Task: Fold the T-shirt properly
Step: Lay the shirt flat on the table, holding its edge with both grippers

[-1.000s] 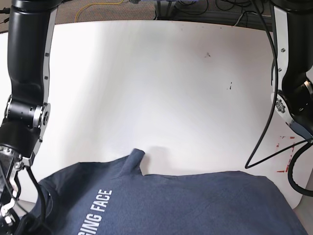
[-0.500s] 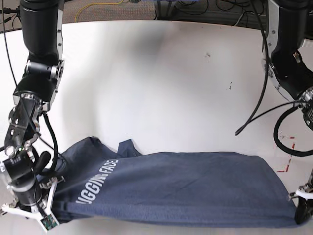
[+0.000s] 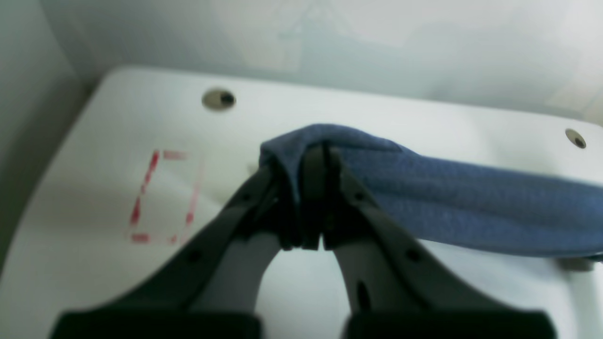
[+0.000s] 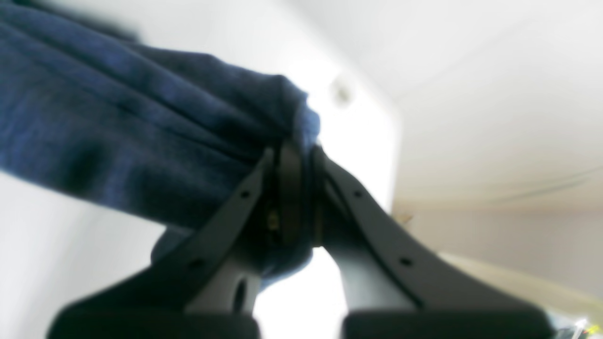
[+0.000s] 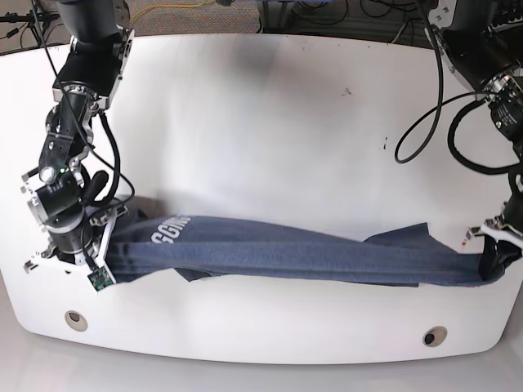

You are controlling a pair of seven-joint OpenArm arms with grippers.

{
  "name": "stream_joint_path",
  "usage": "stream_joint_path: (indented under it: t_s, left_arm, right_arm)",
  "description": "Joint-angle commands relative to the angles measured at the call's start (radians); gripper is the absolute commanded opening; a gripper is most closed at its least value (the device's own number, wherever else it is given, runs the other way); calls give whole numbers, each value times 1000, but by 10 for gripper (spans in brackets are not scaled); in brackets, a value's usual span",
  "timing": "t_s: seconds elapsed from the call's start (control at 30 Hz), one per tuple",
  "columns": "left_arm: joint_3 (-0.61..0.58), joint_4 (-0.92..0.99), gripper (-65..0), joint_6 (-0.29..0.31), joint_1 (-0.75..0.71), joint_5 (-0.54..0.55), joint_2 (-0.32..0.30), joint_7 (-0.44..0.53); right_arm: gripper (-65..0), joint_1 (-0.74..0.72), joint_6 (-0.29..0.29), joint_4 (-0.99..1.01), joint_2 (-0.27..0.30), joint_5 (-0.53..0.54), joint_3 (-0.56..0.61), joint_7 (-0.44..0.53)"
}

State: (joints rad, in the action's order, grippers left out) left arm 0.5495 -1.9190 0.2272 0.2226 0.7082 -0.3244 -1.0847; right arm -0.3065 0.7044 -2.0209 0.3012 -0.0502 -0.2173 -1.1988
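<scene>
The T-shirt (image 5: 294, 255), dark navy with white lettering near its left end, is drawn into a long narrow band across the near part of the white table (image 5: 270, 122). In the base view my right gripper (image 5: 110, 249) holds its left end and my left gripper (image 5: 494, 261) holds its right end. In the left wrist view the left gripper (image 3: 315, 155) is shut on a bunched edge of the T-shirt (image 3: 447, 197). Seen from the right wrist, the right gripper (image 4: 297, 150) is shut on gathered folds of the T-shirt (image 4: 118, 141). A loose flap sticks up near the right end.
Two round holes (image 5: 75, 319) (image 5: 434, 336) sit near the table's front edge. A red dashed rectangle (image 3: 162, 197) is marked on the table beside the left gripper. Black cables (image 5: 425, 122) hang from the arm on the right; more cables lie behind the table.
The shirt was a broad sheet filling the front of the view; now it is a narrow stretched band high over the table. Both arms have swung further in, still gripping its ends.
</scene>
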Motion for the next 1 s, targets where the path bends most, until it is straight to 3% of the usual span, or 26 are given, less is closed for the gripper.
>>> stream_joint_path:
  t_s: [0.0,0.27,0.43,0.73,0.97]
  left_arm:
    - [54,-21,-650,1,-58,44,-29,33]
    - [156,-21,-650,1,-282,156,-55,31]
    - [206,-21,-650,1,-389,173,-58,31]
    - [214,-17,-650,70,-519,163,-68,31]
    - [171,-6,-650,117,-527,55,-68,33]
  right_arm:
    - [-650,33,-6,-18,-7,-15,-41,12]
    - [-650,175,-6,-18,-44,-15,-75,12]
    - [-650,258,-6,-18,-56,-15,-75,15]
    - [-650,392,-6,-19,-127,-15,-123,18]
    - [-650,482,-6,-18,-164,-15,-141,20]
